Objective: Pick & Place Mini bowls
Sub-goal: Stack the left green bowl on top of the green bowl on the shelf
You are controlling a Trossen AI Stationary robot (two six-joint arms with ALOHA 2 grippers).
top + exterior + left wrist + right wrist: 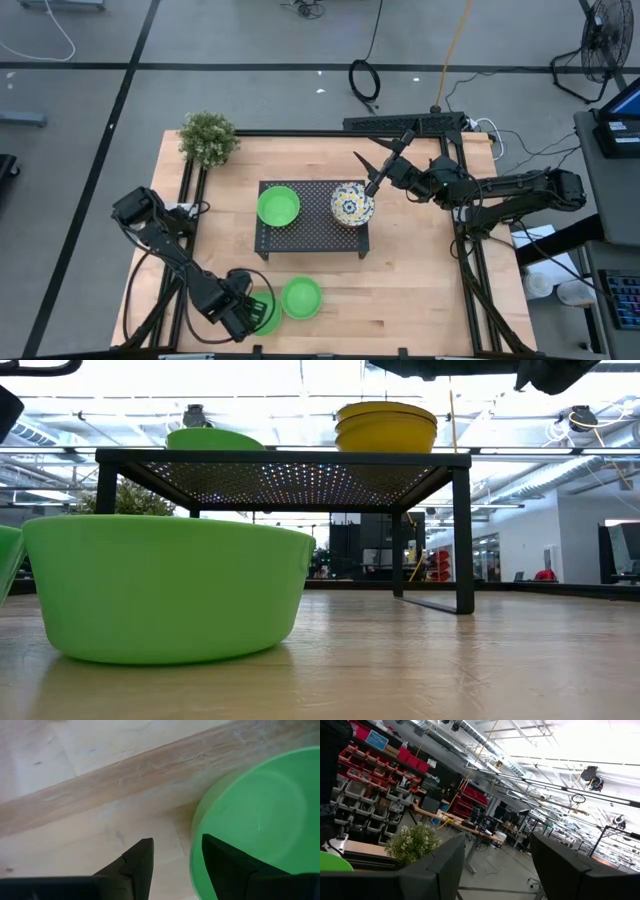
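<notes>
The high view shows two green bowls near the table's near edge: one (301, 297) stands free, the other (266, 312) is half hidden under my left gripper (250, 312). In the left wrist view my open left gripper (177, 860) straddles that bowl's rim (196, 840). On the black rack (300, 232) rest a third green bowl (278, 206) and a floral bowl (352, 204); in the low view the floral one is the top of a yellow-sided stack (386, 425). My right gripper (363, 172) hovers open at the stack's far side. My left gripper comes from above with one finger (230, 865) inside the green bowl and the other finger (135, 867) outside its wall. The rim (196, 840) lies in the gap between them. I cannot tell whether either finger touches it. The bowl sits on the table.
A small bushy plant (207, 137) stands at the table's far left corner. The rack (290, 458) stands on legs at mid-table, with open space beneath it. Bare wood (420, 290) lies right of the free green bowl.
</notes>
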